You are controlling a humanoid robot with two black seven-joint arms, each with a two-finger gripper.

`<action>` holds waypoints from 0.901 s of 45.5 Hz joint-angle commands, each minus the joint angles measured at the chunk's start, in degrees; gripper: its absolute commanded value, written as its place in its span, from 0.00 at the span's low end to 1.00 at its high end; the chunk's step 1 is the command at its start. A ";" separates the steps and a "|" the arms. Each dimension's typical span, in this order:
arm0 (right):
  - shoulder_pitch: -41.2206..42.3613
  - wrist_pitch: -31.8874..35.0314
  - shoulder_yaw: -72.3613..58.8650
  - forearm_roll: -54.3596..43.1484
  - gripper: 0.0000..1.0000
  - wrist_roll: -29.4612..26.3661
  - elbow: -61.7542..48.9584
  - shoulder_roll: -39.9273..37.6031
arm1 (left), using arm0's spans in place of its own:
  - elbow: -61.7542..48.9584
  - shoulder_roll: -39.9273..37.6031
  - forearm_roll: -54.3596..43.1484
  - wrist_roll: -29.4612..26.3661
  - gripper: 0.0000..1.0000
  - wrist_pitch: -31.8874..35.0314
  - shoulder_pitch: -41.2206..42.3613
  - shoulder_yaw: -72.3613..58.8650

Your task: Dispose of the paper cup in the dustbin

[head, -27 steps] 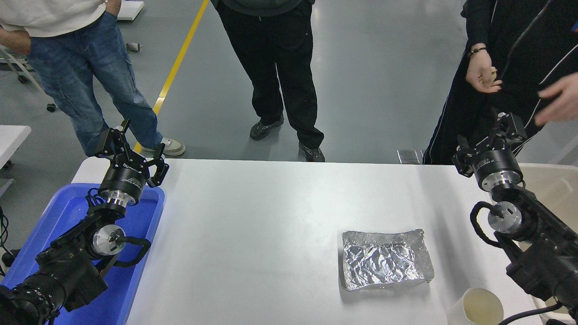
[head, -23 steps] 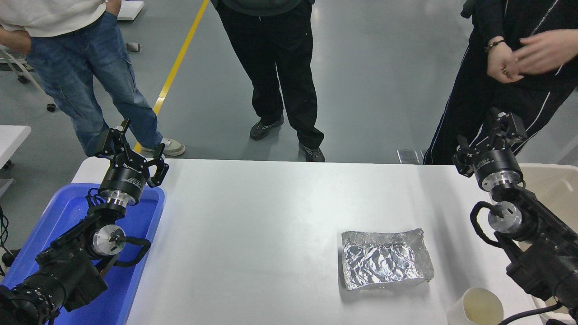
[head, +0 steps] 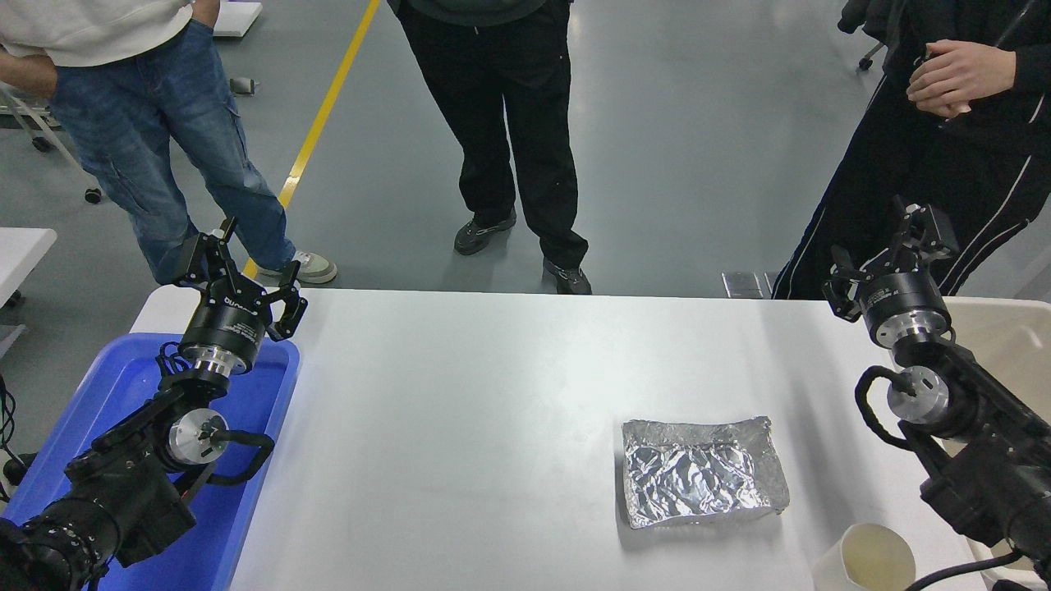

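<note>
The paper cup (head: 866, 562) stands upright at the table's near right corner, white with a cream inside, partly cut off by the picture's bottom edge. The beige dustbin (head: 1011, 332) shows at the right edge, mostly behind my right arm. My right gripper (head: 885, 250) is open and empty, raised over the table's far right corner, well beyond the cup. My left gripper (head: 245, 272) is open and empty, parked at the lower left over the blue tub.
A crumpled silver foil tray (head: 699, 480) lies just beyond and left of the cup. A blue plastic tub (head: 254, 394) sits at the table's left edge. Three people stand at the far side; one person's hands (head: 952, 78) are held at the chest.
The person at the far right has pulled both hands up and together. Both arms, the cup and the foil tray have not moved.
</note>
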 commanded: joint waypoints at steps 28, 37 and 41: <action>-0.93 1.45 -0.93 0.61 0.99 -0.09 0.06 -3.71 | -0.02 0.00 0.00 0.00 1.00 0.00 0.00 -0.02; -0.76 1.28 -0.93 0.61 0.99 -0.09 -0.29 -3.80 | -0.02 0.00 0.00 0.00 1.00 0.00 0.00 -0.02; -0.58 1.19 -0.93 0.61 0.99 -0.09 -0.38 -3.97 | -0.02 0.00 0.00 0.00 1.00 0.00 0.00 -0.02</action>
